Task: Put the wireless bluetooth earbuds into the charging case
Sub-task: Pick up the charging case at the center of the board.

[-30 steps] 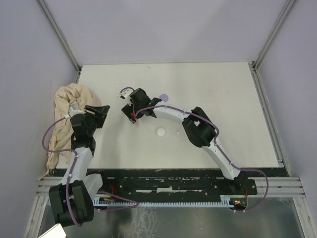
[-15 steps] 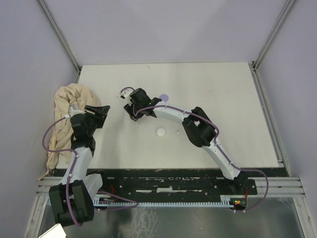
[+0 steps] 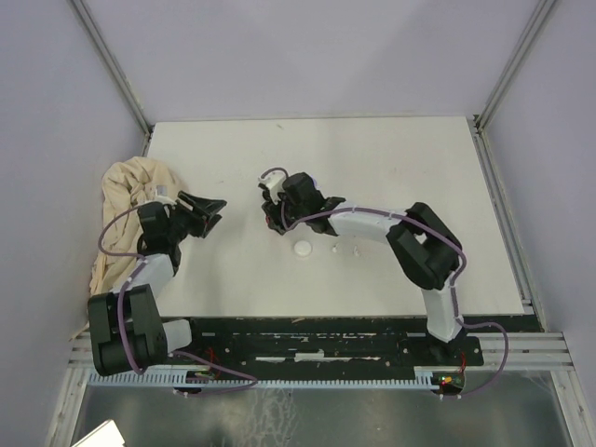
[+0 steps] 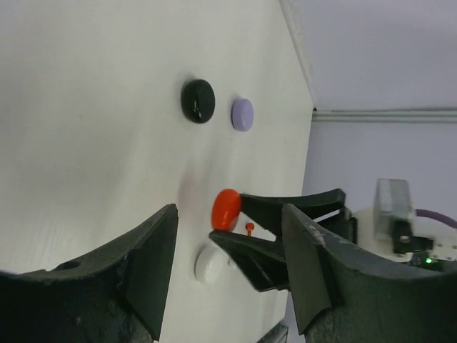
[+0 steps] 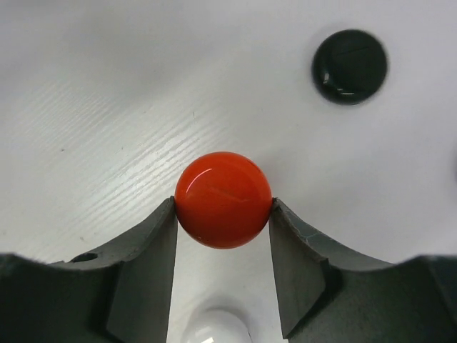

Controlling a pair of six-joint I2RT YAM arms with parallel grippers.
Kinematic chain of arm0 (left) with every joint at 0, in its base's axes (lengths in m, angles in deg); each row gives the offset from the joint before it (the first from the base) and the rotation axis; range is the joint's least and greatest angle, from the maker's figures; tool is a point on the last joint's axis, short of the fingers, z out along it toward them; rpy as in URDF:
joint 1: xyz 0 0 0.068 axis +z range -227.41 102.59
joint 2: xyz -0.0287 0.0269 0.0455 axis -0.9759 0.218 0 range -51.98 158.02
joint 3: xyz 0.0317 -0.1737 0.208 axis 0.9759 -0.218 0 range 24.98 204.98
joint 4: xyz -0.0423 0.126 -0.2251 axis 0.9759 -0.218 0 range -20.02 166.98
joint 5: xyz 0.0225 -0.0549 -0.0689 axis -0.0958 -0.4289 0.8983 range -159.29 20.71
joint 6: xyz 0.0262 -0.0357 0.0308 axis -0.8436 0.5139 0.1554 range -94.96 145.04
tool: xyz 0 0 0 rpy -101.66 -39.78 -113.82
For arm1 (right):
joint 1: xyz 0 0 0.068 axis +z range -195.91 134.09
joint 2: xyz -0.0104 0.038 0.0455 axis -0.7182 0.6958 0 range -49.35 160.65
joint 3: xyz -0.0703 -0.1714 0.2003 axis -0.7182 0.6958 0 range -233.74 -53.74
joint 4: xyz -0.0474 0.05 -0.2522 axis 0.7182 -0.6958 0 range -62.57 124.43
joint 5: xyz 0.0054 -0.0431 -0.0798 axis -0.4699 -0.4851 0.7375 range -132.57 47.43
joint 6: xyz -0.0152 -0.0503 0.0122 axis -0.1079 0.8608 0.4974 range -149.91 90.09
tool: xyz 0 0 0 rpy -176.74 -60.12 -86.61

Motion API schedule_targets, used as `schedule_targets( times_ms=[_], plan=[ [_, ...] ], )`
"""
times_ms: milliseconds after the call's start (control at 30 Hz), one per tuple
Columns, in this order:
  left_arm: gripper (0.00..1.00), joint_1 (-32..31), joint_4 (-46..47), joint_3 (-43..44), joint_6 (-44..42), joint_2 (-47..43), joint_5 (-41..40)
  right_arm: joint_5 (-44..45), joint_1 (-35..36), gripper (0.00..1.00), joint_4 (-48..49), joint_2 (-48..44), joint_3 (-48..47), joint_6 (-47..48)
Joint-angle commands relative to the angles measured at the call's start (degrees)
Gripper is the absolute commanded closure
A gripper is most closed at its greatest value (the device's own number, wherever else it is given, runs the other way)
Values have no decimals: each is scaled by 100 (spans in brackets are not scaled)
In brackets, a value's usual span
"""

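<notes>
Right wrist view: the right claw (image 5: 223,209) is clamped on the red case (image 5: 223,199), its pads touching only the rounded sides. I reckon that glossy shell could squirt out if it is squeezed harder or tilted. The white case lies on the table (image 3: 419,186) just beside those fingers, where a careless sweep would flick it away. The left claw (image 3: 209,207) hangs spread, holding nothing.
</notes>
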Motion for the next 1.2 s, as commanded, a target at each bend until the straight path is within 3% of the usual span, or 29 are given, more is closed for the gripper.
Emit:
schedule_targets(
  times_ms=[0,200,433,1167],
  plan=[
    [34,-170,733,319,-180,194,978,-529,-265,81,1175,-1321,665,219],
    [34,-857,1517,445,186,592,1514,-1109,-368,81,789,-2134,1372,787],
    [35,-1558,2151,425,324,982,1522,-1331,-397,83,406,-2396,1517,976],
    [40,-2308,2597,702,342,1865,1573,-1597,-424,86,243,-2543,1731,1157]
  ],
)
